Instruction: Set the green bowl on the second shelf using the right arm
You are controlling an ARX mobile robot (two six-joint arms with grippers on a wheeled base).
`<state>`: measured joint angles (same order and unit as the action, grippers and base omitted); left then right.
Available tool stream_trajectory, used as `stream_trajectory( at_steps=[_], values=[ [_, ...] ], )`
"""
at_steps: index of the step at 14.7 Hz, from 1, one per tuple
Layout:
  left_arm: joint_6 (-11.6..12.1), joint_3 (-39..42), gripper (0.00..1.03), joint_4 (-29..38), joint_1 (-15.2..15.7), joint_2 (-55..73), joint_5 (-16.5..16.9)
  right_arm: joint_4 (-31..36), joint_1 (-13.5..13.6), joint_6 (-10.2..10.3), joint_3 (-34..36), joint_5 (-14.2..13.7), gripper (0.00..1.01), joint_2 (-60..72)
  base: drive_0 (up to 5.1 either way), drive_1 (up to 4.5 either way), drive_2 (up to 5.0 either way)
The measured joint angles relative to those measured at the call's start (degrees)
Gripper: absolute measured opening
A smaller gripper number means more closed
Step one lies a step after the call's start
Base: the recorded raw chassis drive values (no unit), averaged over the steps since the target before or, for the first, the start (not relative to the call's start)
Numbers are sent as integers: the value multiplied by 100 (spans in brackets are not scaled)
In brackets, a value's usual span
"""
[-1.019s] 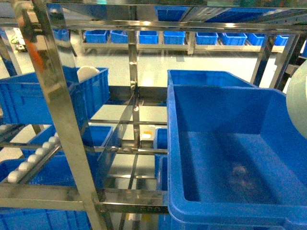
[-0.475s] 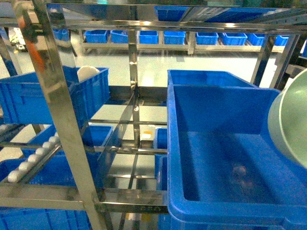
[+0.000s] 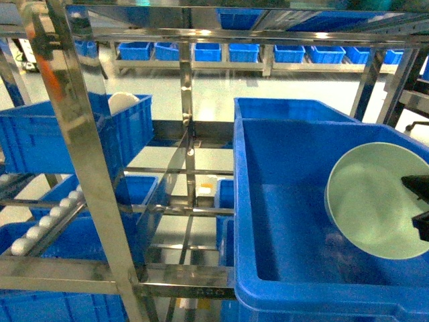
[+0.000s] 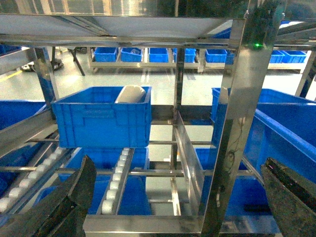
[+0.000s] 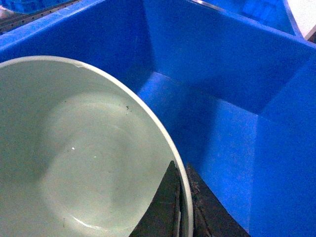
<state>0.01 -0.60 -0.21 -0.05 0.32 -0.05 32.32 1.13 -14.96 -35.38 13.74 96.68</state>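
The pale green bowl [image 3: 375, 201] hangs tilted on its side over the inside of a large blue crate [image 3: 295, 268], its hollow facing the head camera. My right gripper [image 5: 183, 183] is shut on the bowl's rim [image 5: 170, 133], one finger inside and one outside. In the head view its dark fingers [image 3: 417, 185] show at the right edge. The second shelf [image 3: 181, 209] is a steel tier with white roller rails [image 3: 41, 225], and the crate appears to stand on it. My left gripper [image 4: 177, 207] is open in front of the rack with nothing between its fingers.
A steel upright [image 3: 87, 168] of the rack stands close on the left. A blue crate [image 4: 101, 116] holding a white round object [image 4: 131, 94] sits on the left rollers. More blue crates [image 3: 208, 51] line the far wall, and others sit on lower tiers.
The green bowl has come in from the right edge toward the left and now hangs over the large crate. The right gripper's fingers have come into the head view.
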Motion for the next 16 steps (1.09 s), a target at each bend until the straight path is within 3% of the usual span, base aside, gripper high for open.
stream_trajectory(
  at_steps=[3, 6, 7, 10, 11, 13, 16],
  values=[
    [2, 0, 98, -2, -2, 0, 0, -341, 7, -120, -990, 9, 2, 1084, 0, 0, 0],
    [2, 0, 98, -2, -2, 0, 0, -459, 81, -385, -1440, 179, 2, 1786, 0, 0, 0],
    [0, 0, 98, 0, -2, 0, 0, -492, 120, -417, -1565, 149, 9, 1895, 0, 0, 0],
    [0, 0, 98, -2, 0, 0, 0, -699, 157, -417, -1770, 94, 43, 2031, 0, 0, 0],
    [0, 0, 98, 0, 0, 0, 0, -693, 157, -420, -1766, 72, 47, 2050, 0, 0, 0],
    [0, 0, 98, -2, 0, 0, 0, -527, 157, -398, -1692, -15, 65, 2103, 0, 0, 0],
    [2, 0, 98, -2, -2, 0, 0, 74, 181, -225, -955, -138, 100, 1451, 0, 0, 0]
  ],
)
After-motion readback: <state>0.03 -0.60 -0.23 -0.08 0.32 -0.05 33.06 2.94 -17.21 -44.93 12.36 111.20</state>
